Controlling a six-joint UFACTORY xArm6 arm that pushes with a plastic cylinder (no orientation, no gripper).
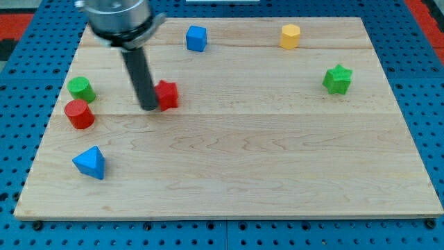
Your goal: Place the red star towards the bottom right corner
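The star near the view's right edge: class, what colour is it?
Green. The green star shows plainly in the camera view.

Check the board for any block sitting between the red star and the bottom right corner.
Nothing visible blocks it. My tip sits against the view's left side of the red star block; the wooden board toward the bottom right corner holds no blocks. The green star block sits well above that path.

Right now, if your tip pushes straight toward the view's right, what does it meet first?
My tip sits at the left edge of the red star, apparently touching it, so it meets that first. Beyond the star, the board looks free.
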